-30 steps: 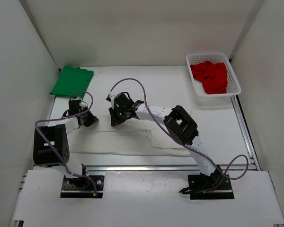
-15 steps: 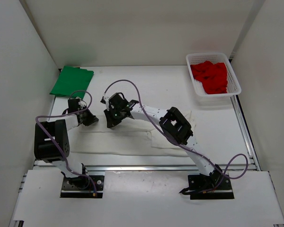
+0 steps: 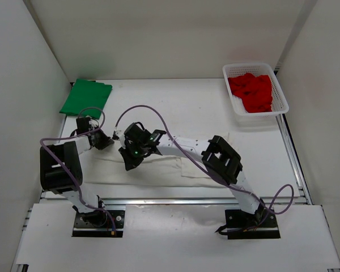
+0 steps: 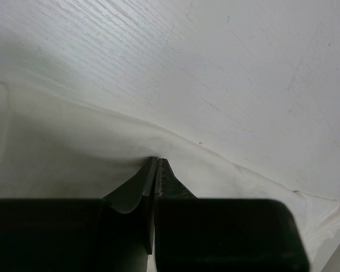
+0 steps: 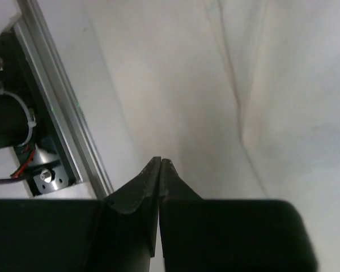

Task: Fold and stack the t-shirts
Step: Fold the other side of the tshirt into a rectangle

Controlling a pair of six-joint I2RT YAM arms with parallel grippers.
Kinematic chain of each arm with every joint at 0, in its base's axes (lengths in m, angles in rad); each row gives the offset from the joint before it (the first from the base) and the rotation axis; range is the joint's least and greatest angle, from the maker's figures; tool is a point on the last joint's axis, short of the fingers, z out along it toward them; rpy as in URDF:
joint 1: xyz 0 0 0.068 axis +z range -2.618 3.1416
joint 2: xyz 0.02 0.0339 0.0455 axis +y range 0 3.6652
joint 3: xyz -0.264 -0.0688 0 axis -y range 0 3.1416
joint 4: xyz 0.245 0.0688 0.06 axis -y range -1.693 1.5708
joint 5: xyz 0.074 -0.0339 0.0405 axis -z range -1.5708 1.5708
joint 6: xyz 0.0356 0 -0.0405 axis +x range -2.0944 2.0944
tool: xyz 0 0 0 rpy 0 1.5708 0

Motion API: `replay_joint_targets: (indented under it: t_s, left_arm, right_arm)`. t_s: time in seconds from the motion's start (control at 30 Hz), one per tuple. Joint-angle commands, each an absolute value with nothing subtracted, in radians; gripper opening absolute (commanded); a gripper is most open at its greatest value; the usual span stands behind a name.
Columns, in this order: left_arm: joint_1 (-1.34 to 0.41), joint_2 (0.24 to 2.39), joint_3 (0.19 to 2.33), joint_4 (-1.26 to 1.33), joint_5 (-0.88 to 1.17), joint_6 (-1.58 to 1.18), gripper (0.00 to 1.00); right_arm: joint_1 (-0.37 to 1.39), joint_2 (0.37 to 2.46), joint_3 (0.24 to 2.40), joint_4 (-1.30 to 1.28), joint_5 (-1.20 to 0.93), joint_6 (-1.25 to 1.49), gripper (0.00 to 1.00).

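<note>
The white t-shirt (image 3: 170,167) lies spread in a long strip across the front of the table. The green t-shirt (image 3: 85,97) lies folded at the back left. The red t-shirt (image 3: 251,90) is bunched in the white mesh basket (image 3: 279,93). My left gripper (image 3: 103,140) is shut on the white shirt's left edge; in the left wrist view the cloth (image 4: 73,141) pulls to a crease at the gripper (image 4: 157,161). My right gripper (image 3: 129,162) is shut, its tips (image 5: 160,162) low over the white cloth (image 5: 215,85), with no cloth visible between them.
An aluminium rail (image 3: 187,200) runs along the table's front edge, close to my right gripper; it also shows in the right wrist view (image 5: 62,124). White walls enclose the left, back and right. The basket stands at the back right corner.
My right gripper has moved toward the front left across the white shirt. My left gripper has shifted slightly left and back at the shirt's edge.
</note>
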State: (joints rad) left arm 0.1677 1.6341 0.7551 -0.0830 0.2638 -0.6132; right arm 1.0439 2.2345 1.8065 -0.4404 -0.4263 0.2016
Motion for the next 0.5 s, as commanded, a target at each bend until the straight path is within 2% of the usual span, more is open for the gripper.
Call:
replay_joint_targets:
  t_s: [0.0,0.13,0.47]
  left_arm:
    - [0.19,1.579,0.769,-0.092,0.304,-0.611,0.11]
    - [0.143,1.52,0.759,-0.112,0.253,-0.578,0.12]
    - [0.242,1.606,0.785,-0.101,0.351,-0.617,0.1]
  right_arm:
    - [1.025,2.097,1.711,-0.387,-0.367,0.189,0.0]
    - [0.925,2.084,1.631,-0.25,-0.414,0.271,0.0]
    - [0.933,2.475,2.107,-0.394,-0.463,0.314,0.0]
